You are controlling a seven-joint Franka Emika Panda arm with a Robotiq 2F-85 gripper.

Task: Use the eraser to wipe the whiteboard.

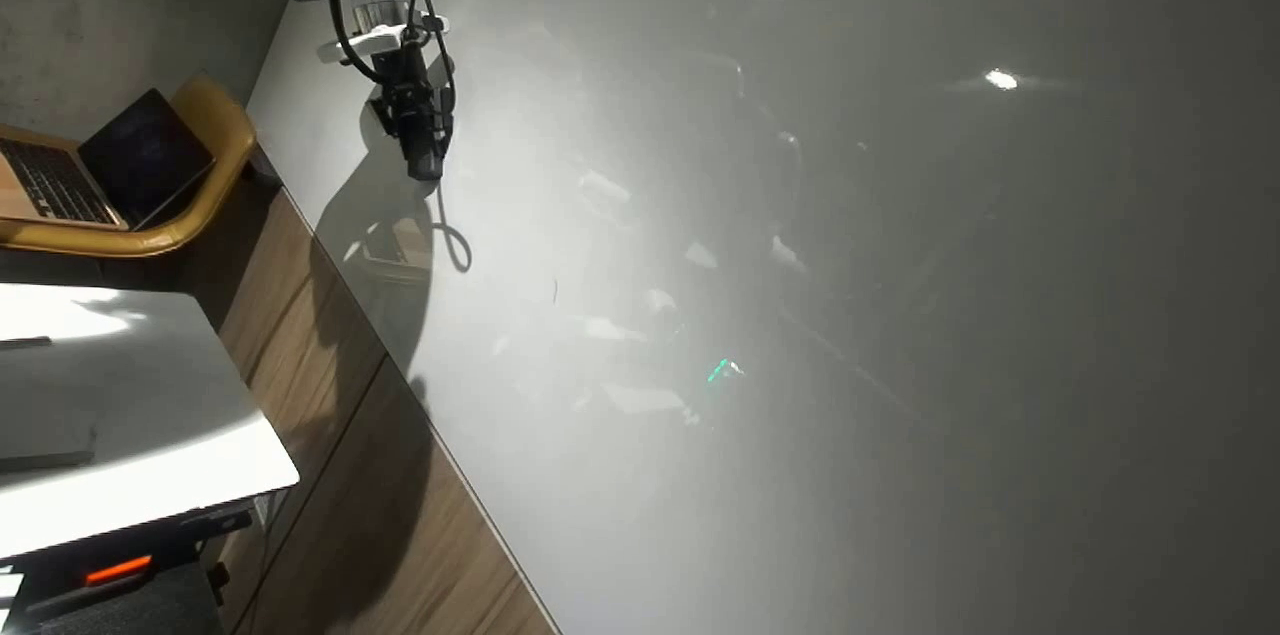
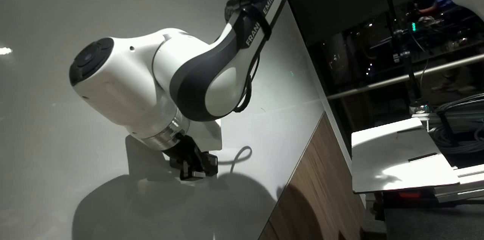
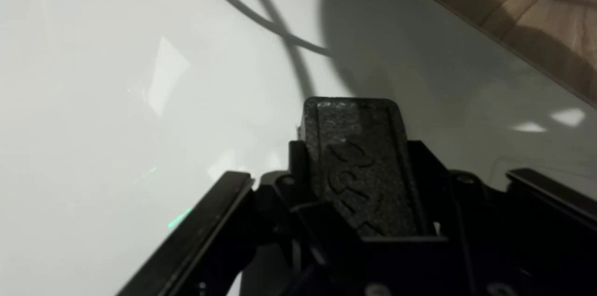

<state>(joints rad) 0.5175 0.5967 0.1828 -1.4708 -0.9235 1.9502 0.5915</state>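
Gripper [image 3: 355, 158] had eraser [image 3: 361, 170] clamped nr edge of board [image 1: 880, 315] by wood [image 1: 380, 475]; wiping prob. part-done, w/ a short dark line [image 1: 555, 290] left.

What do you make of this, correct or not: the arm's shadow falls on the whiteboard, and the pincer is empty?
One slip: the pincer isn't empty; the wrist view shows it closed on the eraser. The shadow of the arm does fall on the whiteboard.
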